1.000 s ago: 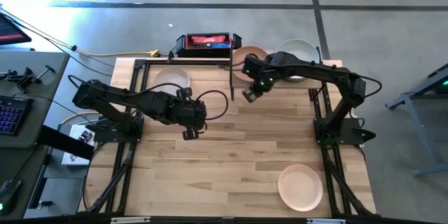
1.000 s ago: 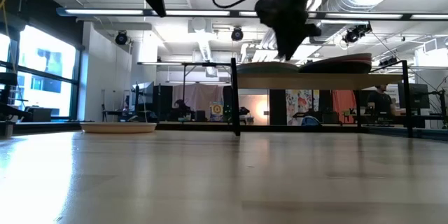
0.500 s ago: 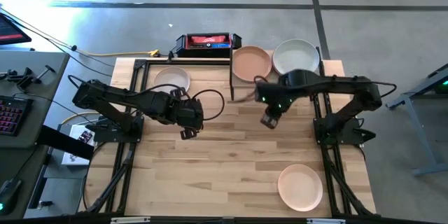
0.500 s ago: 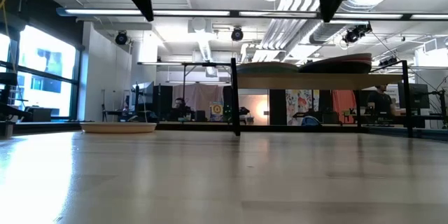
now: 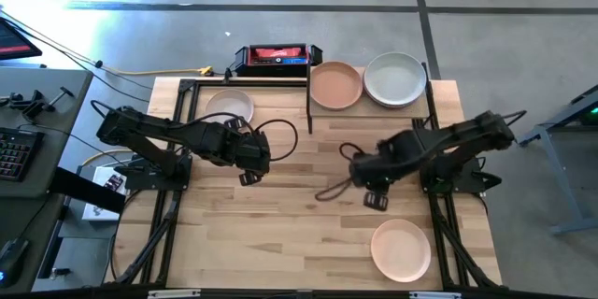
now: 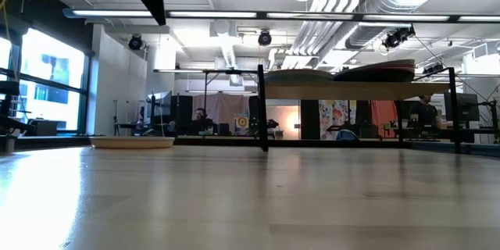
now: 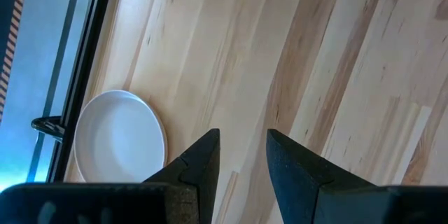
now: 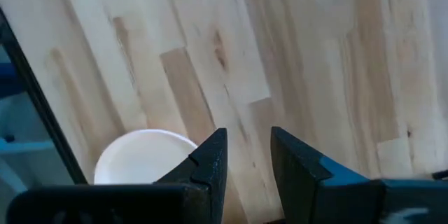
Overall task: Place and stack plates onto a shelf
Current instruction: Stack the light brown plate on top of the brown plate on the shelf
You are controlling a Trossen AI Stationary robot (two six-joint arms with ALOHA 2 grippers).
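A pale wooden tabletop of long planks fills the scene, with a grey floor around it and, in the low view, a lit workshop room beyond its far edge. Nearest the front edge, toward the right, a peach plate lies flat on the wood. The right hand hangs over bare planks just behind that plate and apart from it, its two dark fingers parted by a narrow gap and pinching nothing; in the right wrist view the same plate shows just past the fingertips. Farther back and to the left, the left hand hovers over open wood near the middle, its fingers likewise slightly spread and empty. A white plate rests on the tabletop beyond the left hand, near the far left corner, well clear of it; the left wrist view shows it beside the black frame rail. At the far right, the shelf stands raised on thin black legs, carrying a peach-orange plate and a white-green plate side by side, both well away from either hand. Behind the far edge sits a red-and-black box.
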